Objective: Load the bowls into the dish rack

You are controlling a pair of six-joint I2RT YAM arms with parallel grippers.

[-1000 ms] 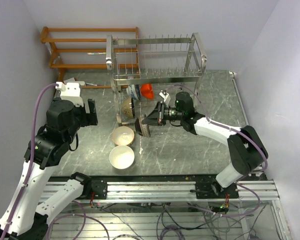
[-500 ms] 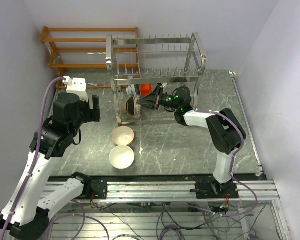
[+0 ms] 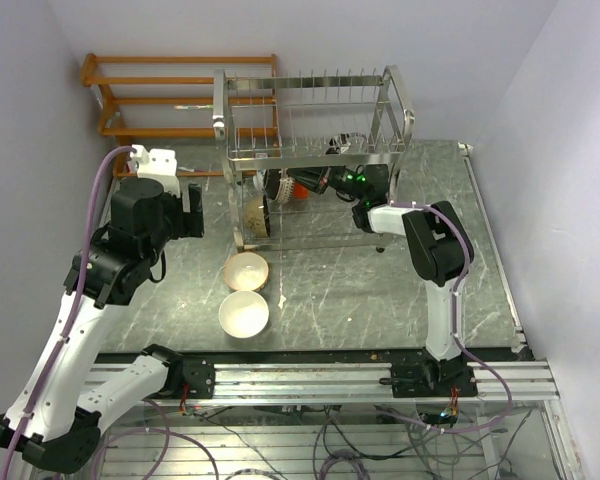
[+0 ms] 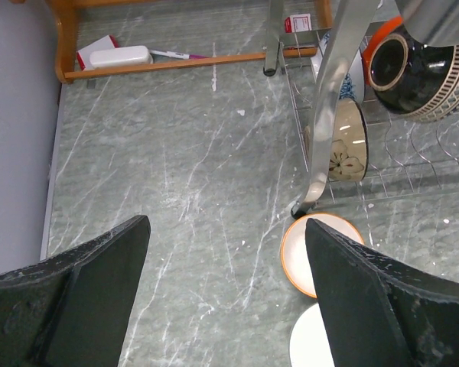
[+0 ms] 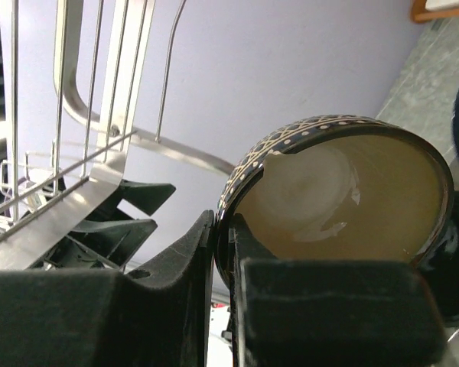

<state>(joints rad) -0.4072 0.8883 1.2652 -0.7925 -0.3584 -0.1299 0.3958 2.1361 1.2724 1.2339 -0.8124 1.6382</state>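
The silver wire dish rack (image 3: 310, 120) stands at the back. In its lower tier an olive-brown bowl (image 3: 257, 213) stands on edge, and so do a blue-and-white bowl (image 3: 269, 183) and a red-orange bowl (image 3: 296, 187). My right gripper (image 3: 318, 182) reaches under the upper tier. It is shut (image 5: 223, 229) on the rim of the dark bowl (image 5: 344, 199), which is held on edge beside the red-orange bowl (image 4: 376, 37). The dark bowl also shows in the left wrist view (image 4: 424, 69). A cream-tan bowl (image 3: 247, 270) and a white bowl (image 3: 243, 314) lie on the table. My left gripper (image 4: 226, 298) is open and empty, above the table left of the rack.
An orange wooden shelf (image 3: 180, 95) stands at the back left, with a white box (image 4: 118, 56) and small items under it. The rack's front left leg (image 4: 321, 153) stands just behind the cream-tan bowl. Walls close off the left and the back.
My right gripper has carried the dark bowl from in front of the rack back and up into the lower tier, next to the red-orange bowl. My left arm has risen slightly.
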